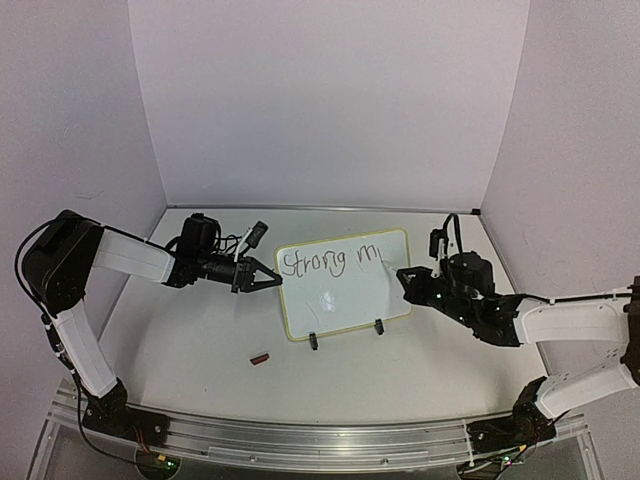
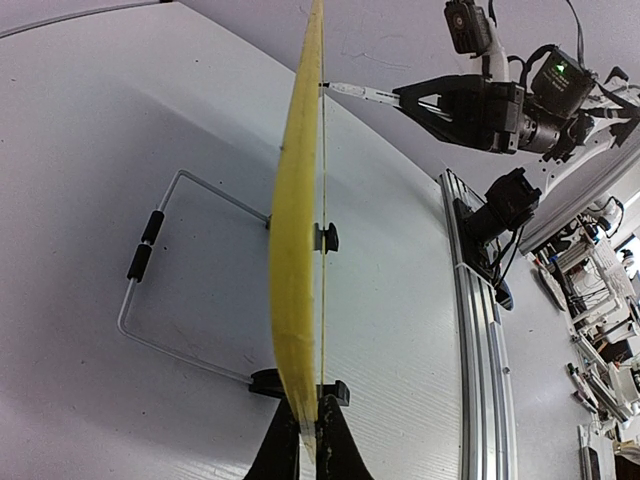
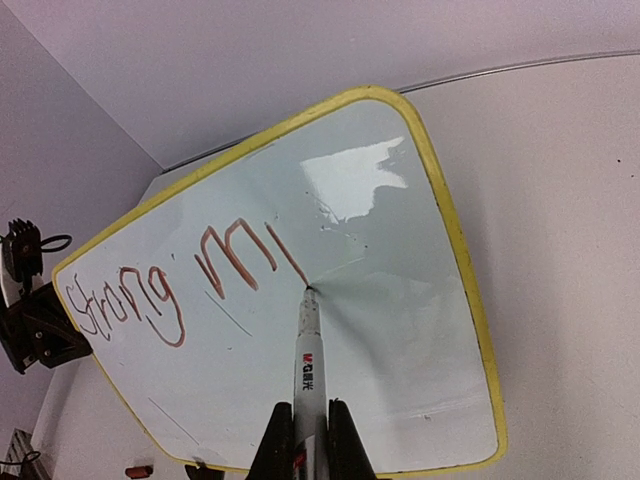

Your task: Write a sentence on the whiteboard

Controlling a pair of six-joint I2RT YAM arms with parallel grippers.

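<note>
At the middle of the table (image 1: 200, 340), the whiteboard (image 1: 345, 305) carries the sentence (image 1: 330, 262) only as far as "Strong mi". The left gripper (image 1: 270, 281) clamps its edge, and the right gripper (image 1: 406, 272), closed on a marker (image 3: 306, 350), presses the tip to the board; the lower half is unwritten.

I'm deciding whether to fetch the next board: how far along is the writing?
Done: the sentence reads "Strong mi" on the whiteboard. In hand: right jaws hold the marker, tip on the next stroke; left jaws clamp the board's edge. Left: the remaining words.
</note>
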